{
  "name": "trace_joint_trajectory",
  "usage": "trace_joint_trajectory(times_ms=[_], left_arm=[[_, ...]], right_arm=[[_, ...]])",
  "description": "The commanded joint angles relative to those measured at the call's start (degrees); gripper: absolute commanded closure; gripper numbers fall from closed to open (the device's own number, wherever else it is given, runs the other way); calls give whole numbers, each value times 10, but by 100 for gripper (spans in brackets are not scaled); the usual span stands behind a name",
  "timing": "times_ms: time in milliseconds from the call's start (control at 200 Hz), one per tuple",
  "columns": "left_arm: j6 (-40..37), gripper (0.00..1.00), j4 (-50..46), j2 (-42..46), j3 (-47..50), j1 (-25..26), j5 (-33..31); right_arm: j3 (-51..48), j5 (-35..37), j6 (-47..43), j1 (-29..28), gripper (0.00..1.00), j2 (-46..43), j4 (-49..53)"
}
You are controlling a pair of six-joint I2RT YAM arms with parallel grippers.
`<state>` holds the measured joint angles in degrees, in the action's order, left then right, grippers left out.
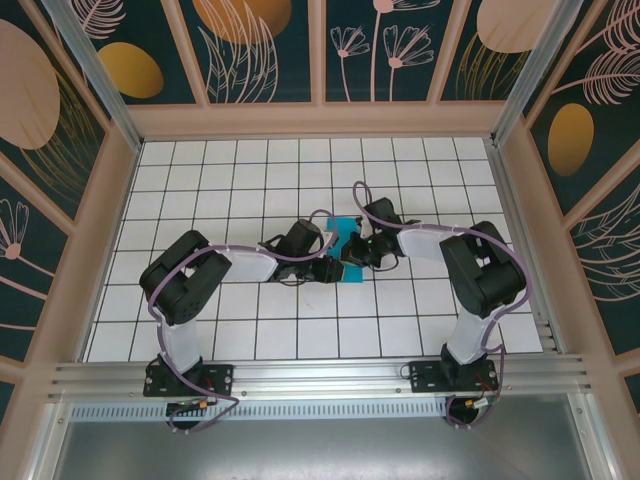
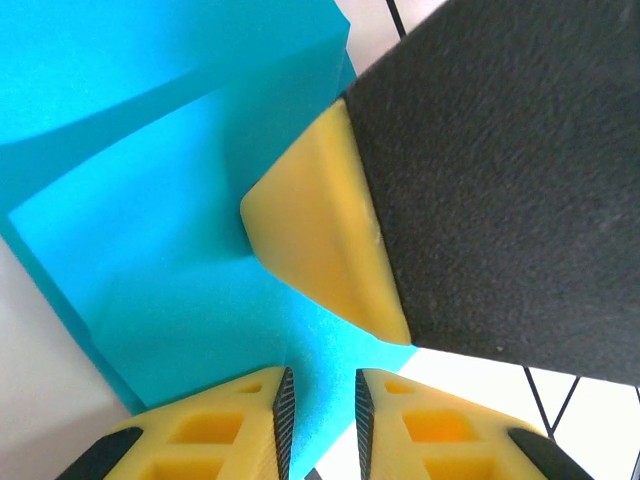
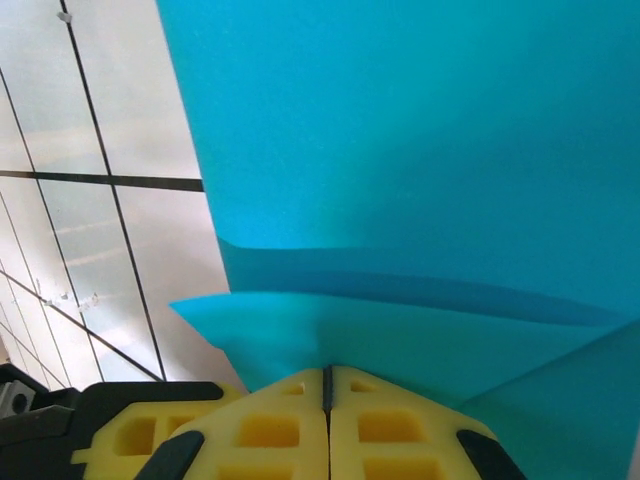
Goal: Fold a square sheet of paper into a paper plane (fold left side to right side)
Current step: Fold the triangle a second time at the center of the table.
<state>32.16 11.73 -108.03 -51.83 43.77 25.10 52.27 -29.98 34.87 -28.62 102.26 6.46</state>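
Both arms reach in over the white gridded tabletop (image 1: 250, 320) and meet near its middle, right over the sheet of paper (image 1: 346, 230). The sheet is bright cyan and mostly hidden under the two wrists. A strip of it shows between them, running away from the arm bases. The left fingers (image 1: 330, 268) come in from the left and the right fingers (image 1: 358, 250) from the right, the two sets just beside each other.

From the right wrist, the right fingers (image 3: 270, 430) are pressed tight together, their yellow bodies meeting in a thin seam. A flap of the sheet (image 3: 400, 150) rises straight out of that seam with creases running into it. They seem to have the paper pinched, though the pinch itself is hidden at the tips. The rest of the sheet spreads up and to the right above the tabletop (image 3: 90, 250).

From the left wrist, the left fingers (image 2: 240, 420) stand a narrow gap apart, black pads facing each other. Cyan shows in the gap, which is wider than any paper, so they are grasping nothing. One right finger (image 2: 320, 240), a yellow tip on a black body, touches the sheet (image 2: 150, 250) just ahead of them, where the paper buckles into a soft fold. The sheet shows more than one layer there.
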Motion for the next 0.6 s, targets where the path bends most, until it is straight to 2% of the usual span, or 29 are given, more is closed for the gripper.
trace_joint_trajectory(times_ms=[0, 591], left_arm=[[-13, 73, -39, -19, 22, -2, -23], [-11, 73, -39, -24, 31, -2, -29]], right_arm=[[18, -3, -3, -3, 94, -12, 14], [10, 82, -45, -8, 93, 28, 25]])
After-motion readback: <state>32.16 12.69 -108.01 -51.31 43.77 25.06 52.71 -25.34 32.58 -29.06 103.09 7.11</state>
